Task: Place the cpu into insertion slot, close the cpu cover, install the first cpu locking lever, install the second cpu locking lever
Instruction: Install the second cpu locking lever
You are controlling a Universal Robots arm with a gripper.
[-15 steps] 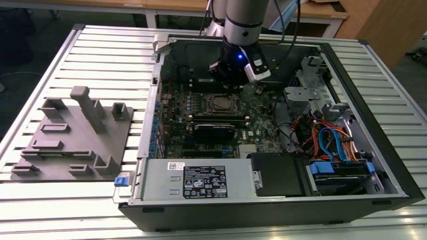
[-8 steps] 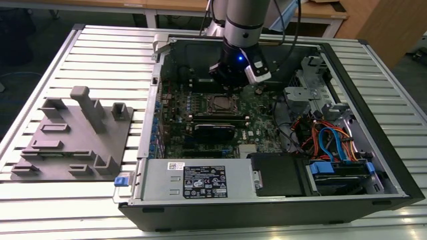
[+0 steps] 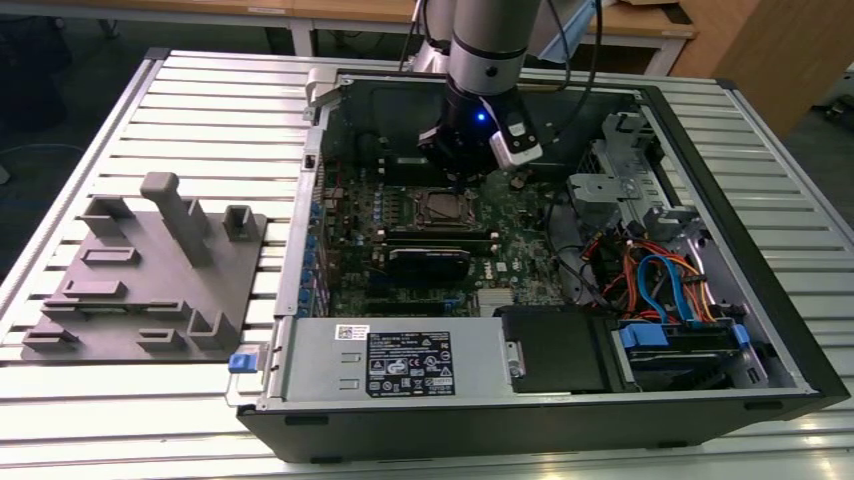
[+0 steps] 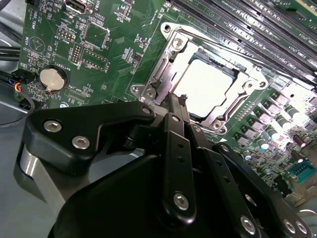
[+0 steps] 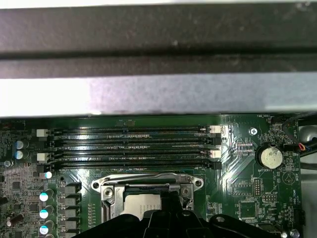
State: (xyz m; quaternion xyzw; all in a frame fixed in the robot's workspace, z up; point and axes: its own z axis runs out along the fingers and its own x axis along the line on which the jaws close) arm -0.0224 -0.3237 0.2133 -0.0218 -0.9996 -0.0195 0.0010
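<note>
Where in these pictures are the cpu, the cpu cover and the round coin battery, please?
cpu (image 4: 207,82): second wrist view, on its bright metal top.
cpu cover (image 4: 171,62): second wrist view, on the silver frame's side beside the chip.
coin battery (image 5: 271,157): first wrist view, on its round silver face.

Bench (image 3: 160,100): pale metal top of parallel ribbed slats, running across the exterior view.
Floor (image 3: 80,90): dark grey, seen beyond the bench at the exterior view's left.
Furniture: light wooden tables (image 3: 334,12) along the far edge; a wooden panel (image 3: 761,50) at the exterior view's right.
Light: even and diffuse, soft glare on the slats.
</note>
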